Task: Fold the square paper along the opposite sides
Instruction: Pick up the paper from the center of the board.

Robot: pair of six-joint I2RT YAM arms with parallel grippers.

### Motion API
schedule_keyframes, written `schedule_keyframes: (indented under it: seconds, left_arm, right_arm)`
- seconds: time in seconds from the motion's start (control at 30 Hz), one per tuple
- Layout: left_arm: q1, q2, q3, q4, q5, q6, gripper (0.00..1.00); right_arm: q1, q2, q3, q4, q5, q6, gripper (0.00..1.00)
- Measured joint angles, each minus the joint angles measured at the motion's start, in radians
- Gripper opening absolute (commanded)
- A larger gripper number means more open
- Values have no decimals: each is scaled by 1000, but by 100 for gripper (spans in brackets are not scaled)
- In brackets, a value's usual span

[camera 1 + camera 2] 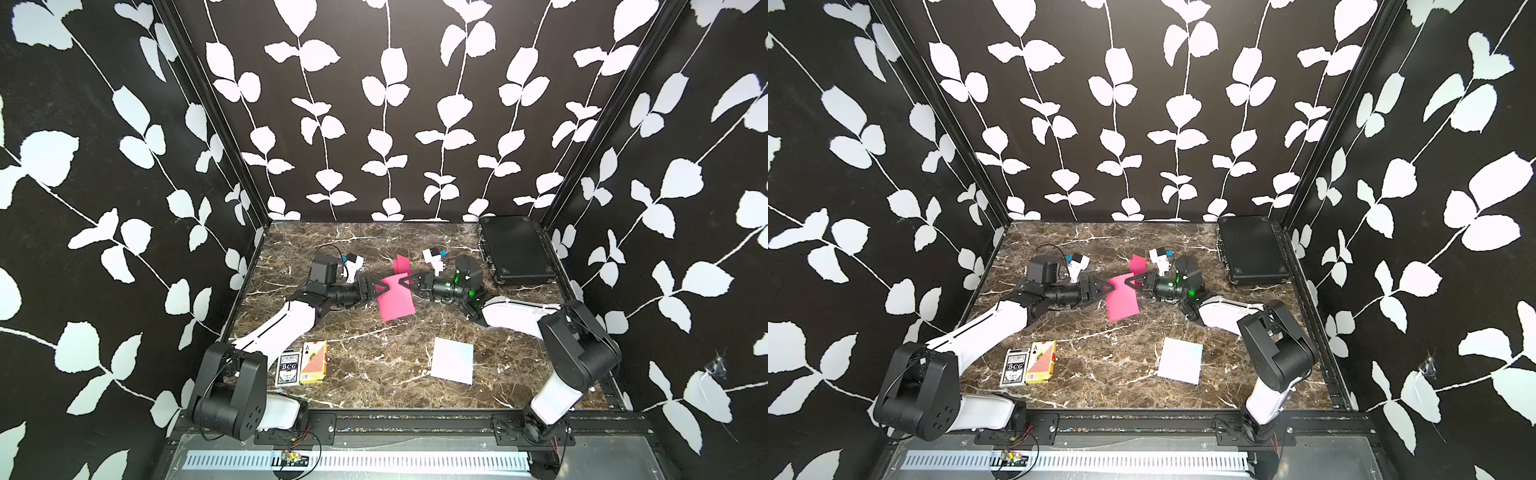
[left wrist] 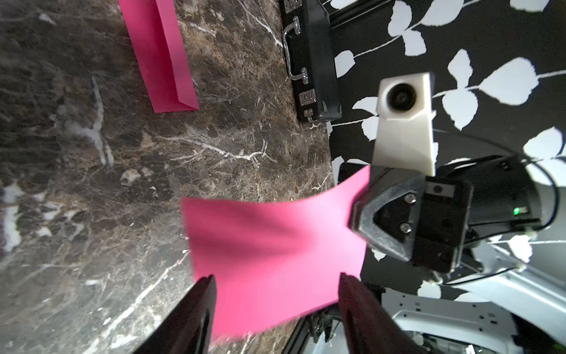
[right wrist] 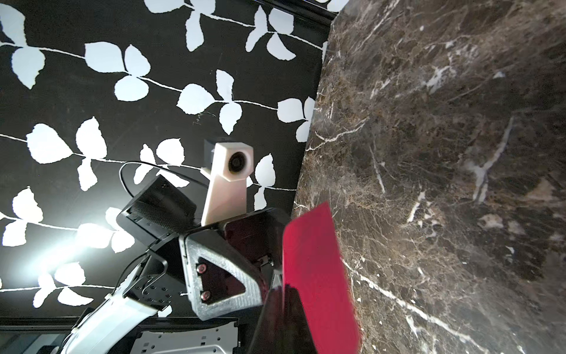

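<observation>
Item: square pink paper [image 1: 397,301], hanging between both hands over the middle of the table [image 1: 374,374]. We judge it light, limp and easily creased, and best taken at an edge. The right hand [image 1: 401,282] pinches one side; the left hand [image 1: 384,287] stands spread around the opposite side, not gripping. Containers: black case [image 1: 513,249], closed, contents unseen; two card boxes [image 1: 301,362], closed.

Two pink papers, namely one large pink sheet [image 1: 395,301] and one folded pink strip [image 1: 402,264], one white sheet [image 1: 453,360], two card boxes, grey [image 1: 289,368] and orange [image 1: 313,361], one black case [image 1: 513,249].
</observation>
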Motion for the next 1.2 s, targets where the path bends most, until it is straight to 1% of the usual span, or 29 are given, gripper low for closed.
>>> schedule_keyframes:
  seconds: [0.1,0.23,0.33,0.4,0.47,0.63,0.7,0.8,0.83,1.07,1.2]
  left_arm:
    - [1,0,-10,45,14,-21,84]
    - [1,2,-33,112,37,-53,91]
    - [1,14,-35,155,56,-68,93]
    - [1,22,-35,183,71,-75,91]
    - [1,27,-35,205,80,-84,82]
    - [1,27,-35,231,93,-88,50]
    - [1,27,-35,230,92,-82,40]
    - [1,27,-35,225,92,-77,28]
    - [1,27,-35,222,91,-75,25]
    - [1,26,-35,207,90,-61,1]
    - [1,26,-35,205,89,-58,0]
  right_arm:
    - [0,-20,8,-10,-7,-7,0]
    - [0,-35,24,-28,-21,-8,0]
    - [0,-39,32,-38,-21,-6,0]
    - [-1,-39,37,-48,-21,-5,0]
    - [-2,-39,41,-60,-21,-6,0]
    - [-23,-39,44,-132,-20,-31,0]
    - [-39,-39,45,-173,-21,-51,0]
    - [-55,-39,53,-238,-21,-87,0]
    - [-60,-39,57,-251,-22,-98,0]
    - [-74,-39,92,-348,-47,-169,0]
    - [-74,-39,103,-367,-59,-190,0]
